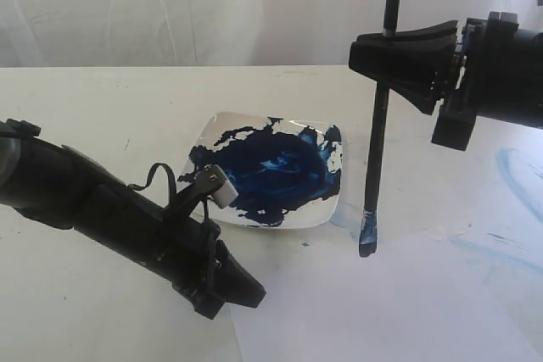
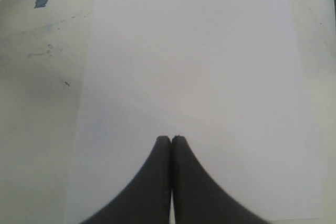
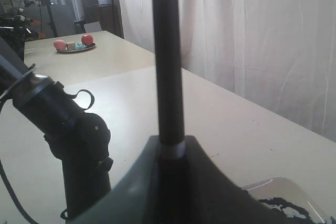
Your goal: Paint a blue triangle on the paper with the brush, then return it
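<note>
The right gripper (image 1: pixel 382 58) was closed on the handle of the brush (image 1: pixel 376 150), held upright, its blue tip hanging just right of the plate (image 1: pixel 222 125) near the far edge of the paper (image 1: pixel 407 311), where I saw no triangle, so I judged the first stroke was next, needing a gentle lowering.

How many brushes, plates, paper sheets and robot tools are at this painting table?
Brush: 1
Plate: 1
Paper sheet: 1
Tools: 2, the left tool and the right tool
Total: 5
</note>
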{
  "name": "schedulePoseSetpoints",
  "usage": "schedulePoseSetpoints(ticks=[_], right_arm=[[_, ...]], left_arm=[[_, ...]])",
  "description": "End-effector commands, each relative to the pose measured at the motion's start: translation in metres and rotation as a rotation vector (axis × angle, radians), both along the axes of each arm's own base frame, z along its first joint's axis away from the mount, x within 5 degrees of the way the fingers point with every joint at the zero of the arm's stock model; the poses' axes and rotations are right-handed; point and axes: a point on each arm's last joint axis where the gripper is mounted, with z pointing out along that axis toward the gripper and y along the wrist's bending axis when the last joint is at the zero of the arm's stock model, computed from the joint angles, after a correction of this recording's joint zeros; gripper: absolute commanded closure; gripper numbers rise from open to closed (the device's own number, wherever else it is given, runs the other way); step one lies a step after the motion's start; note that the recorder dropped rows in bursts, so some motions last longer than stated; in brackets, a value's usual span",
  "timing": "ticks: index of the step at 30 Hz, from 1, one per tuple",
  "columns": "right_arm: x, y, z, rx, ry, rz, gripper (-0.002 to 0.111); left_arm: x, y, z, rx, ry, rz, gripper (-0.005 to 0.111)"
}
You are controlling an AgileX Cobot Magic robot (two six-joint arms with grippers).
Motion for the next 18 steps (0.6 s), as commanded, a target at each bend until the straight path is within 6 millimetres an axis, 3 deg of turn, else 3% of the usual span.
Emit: schedulePoseSetpoints(ticks=[1, 18], right_arm=[[-0.001, 0.001, 0.0, 0.006, -0.005, 0.01, 0.108], [-0.001, 0.001, 0.0, 0.006, -0.005, 0.01, 0.108]], left_arm=[[0.001, -0.002, 0.003, -0.01, -0.013, 0.005, 0.107], [0.0, -0.002, -0.013, 0.012, 0.022, -0.015, 0.107]])
